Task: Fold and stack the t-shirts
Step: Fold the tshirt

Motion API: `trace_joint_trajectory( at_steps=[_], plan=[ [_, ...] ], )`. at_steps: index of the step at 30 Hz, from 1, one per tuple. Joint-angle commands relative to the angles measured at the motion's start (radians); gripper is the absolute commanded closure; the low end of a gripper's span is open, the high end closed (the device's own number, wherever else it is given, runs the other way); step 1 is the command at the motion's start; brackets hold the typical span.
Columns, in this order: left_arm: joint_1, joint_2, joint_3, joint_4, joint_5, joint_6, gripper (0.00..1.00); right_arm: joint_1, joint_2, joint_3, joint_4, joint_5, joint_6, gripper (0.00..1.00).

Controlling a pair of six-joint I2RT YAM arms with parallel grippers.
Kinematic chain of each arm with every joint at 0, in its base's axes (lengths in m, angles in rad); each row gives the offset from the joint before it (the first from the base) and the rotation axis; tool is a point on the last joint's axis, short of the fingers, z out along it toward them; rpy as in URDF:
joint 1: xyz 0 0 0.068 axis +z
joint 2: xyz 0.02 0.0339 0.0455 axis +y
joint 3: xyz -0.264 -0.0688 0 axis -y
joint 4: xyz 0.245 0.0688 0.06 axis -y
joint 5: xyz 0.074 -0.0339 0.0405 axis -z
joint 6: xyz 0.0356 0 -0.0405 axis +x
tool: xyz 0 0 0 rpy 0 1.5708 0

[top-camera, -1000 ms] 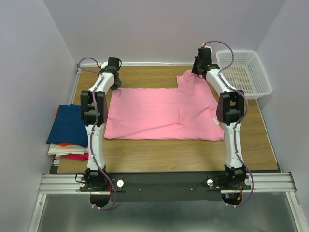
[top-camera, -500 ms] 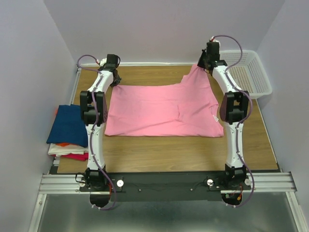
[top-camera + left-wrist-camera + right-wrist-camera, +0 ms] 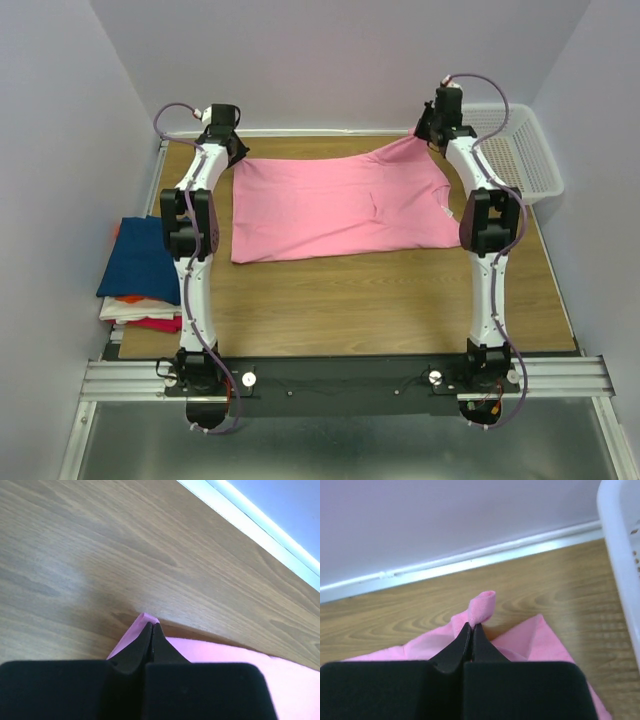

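Pink t-shirt (image 3: pixel 340 205) lies spread open on the far half of the worktop (image 3: pixel 350 300), from centre towards 12 o'clock in the top view. Its near hem is flat on the wood and its far edge is stretched between the two arms. The left arm (image 3: pixel 190 225) reaches to about 11 o'clock. The left jaws are pressed together on the shirt's far left corner, and the left wrist view shows a small tip of pink cloth (image 3: pixel 142 617) past the closed tips, close over the wood. The right arm (image 3: pixel 490 220) reaches to about 1 o'clock. The right jaws are pinching the far right corner, with a rolled nub of cloth (image 3: pixel 482 605) above the tips, and the fabric peaks up towards that grip. White mesh basket (image 3: pixel 520 150) stands at 2 o'clock, just beside the right arm. At 9 o'clock, left of the left arm, sits a folded stack with a dark blue shirt (image 3: pixel 140 258) on top, an orange shirt (image 3: pixel 125 299) beneath and a magenta shirt (image 3: pixel 155 323) lowest.
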State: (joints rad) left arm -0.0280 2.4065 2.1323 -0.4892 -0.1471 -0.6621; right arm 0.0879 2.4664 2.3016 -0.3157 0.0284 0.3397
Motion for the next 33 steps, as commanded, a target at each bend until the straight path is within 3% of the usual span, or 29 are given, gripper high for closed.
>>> trace_joint_trajectory(
  at_steps=[1, 22, 33],
  plan=[
    [0.010, -0.104, -0.067, 0.072, 0.043, 0.036, 1.00, 0.001, -0.102, -0.123, 0.004, -0.015, -0.002, 0.99],
    [0.013, -0.434, -0.558, 0.196, 0.072, 0.045, 1.00, 0.001, -0.547, -0.744, 0.044, 0.068, 0.113, 1.00],
    [0.013, -0.514, -0.693, 0.250, 0.110, 0.038, 1.00, 0.003, -0.619, -0.881, 0.069, 0.094, 0.142, 1.00]
  ],
)
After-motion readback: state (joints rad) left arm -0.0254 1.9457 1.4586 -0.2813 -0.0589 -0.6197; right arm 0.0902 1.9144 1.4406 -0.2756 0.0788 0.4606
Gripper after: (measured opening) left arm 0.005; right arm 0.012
